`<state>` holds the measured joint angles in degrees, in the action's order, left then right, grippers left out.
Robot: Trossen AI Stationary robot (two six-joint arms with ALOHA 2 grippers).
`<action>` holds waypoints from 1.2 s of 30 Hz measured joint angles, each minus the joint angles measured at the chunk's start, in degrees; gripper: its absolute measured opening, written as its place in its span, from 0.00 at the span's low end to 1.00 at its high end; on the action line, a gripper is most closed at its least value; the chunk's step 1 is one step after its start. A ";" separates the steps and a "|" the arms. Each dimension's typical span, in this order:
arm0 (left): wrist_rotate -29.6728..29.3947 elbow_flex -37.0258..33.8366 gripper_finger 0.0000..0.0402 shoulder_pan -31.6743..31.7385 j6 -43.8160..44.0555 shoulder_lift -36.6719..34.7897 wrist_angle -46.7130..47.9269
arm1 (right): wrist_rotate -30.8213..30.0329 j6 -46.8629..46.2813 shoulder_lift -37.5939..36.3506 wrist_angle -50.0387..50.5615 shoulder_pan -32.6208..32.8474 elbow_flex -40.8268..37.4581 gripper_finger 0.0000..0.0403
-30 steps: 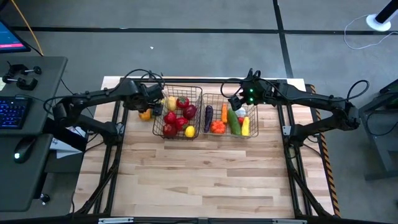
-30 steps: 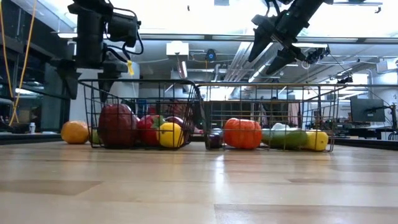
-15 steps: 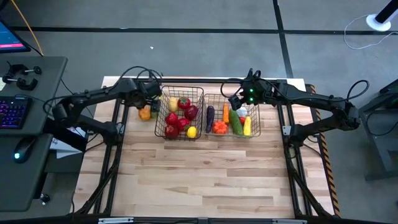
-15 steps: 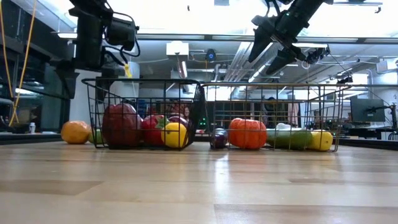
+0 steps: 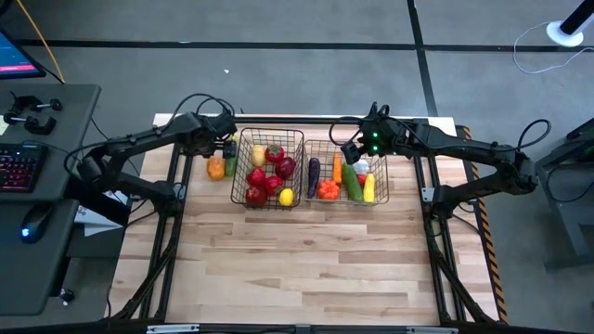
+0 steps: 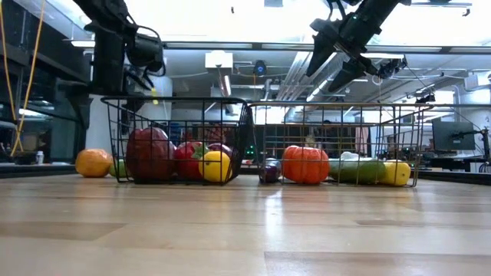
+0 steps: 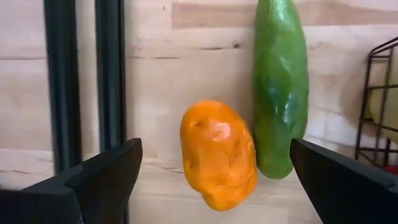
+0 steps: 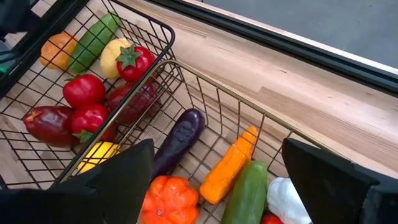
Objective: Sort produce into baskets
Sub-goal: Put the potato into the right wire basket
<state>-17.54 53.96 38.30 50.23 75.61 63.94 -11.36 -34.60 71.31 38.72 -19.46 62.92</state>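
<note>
No readable labels or brand marks on anything. Near the worktop's far-left corner the left gripper point(image 5: 225, 148) hangs spread wide, fingers point(image 7: 106, 180) holding nothing, above two loose pieces on the bare wood: a lumpy, glossy orange fruit point(image 7: 217, 154) and, just beside it on the basket side, a smooth green cucumber point(image 7: 280, 87) whose long axis runs roughly parallel to the worktop's left edge. Next, the narrower wire-mesh basket point(image 5: 249, 198), dark thin grid walls, sits by the far edge; it holds shiny red peppers point(image 8: 82, 91), a dark red one point(image 8: 46, 122), a red tomato with green stalk point(image 8: 135, 63) and a yellow lemon point(image 6: 215, 165). Touching it, the wider basket point(image 5: 345, 202) holds a purple eggplant point(image 8: 183, 138), ribbed orange pumpkin point(image 8: 168, 199), orange carrot point(image 8: 231, 167), green cucumber piece point(image 8: 246, 193) and white garlic point(image 8: 287, 200); the long ones point toward the far edge. The right gripper point(image 5: 351, 149) hovers over this basket, spread wide and empty.
</note>
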 joint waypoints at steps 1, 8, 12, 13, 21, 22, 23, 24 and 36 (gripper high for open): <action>0.24 -0.97 0.99 0.00 0.64 0.00 -0.86 | 0.01 0.00 0.00 0.00 0.00 0.00 0.86; 1.93 -6.81 0.99 0.08 5.39 0.00 -5.96 | 0.17 0.10 0.00 0.00 -0.02 0.00 0.86; 3.49 -9.53 0.99 0.22 7.67 -0.01 -10.61 | 0.29 0.10 0.00 0.00 -0.01 0.00 0.86; 4.10 -10.28 0.99 0.32 8.15 0.00 -11.55 | 0.30 0.10 0.00 0.00 0.00 0.00 0.86; 4.90 -14.31 0.99 0.35 12.56 -0.20 -15.19 | 0.27 0.10 0.00 0.00 0.00 0.00 0.86; 4.55 -14.48 0.99 0.35 12.78 -0.22 -15.13 | 0.25 0.10 0.00 0.00 -0.01 0.00 0.86; 3.98 -14.48 0.99 0.35 12.78 -0.20 -14.94 | 0.25 0.10 0.00 0.00 0.00 0.00 0.86; 3.59 -14.47 0.99 0.34 12.78 -0.18 -14.94 | 0.25 0.10 0.00 0.00 0.00 0.00 0.86; 0.37 -14.82 0.99 -0.58 15.03 -3.75 -14.63 | 0.23 0.10 0.00 0.00 -0.01 -0.01 0.86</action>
<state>-17.17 39.14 37.72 65.26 71.87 49.31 -11.14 -34.50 71.31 38.72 -19.47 62.91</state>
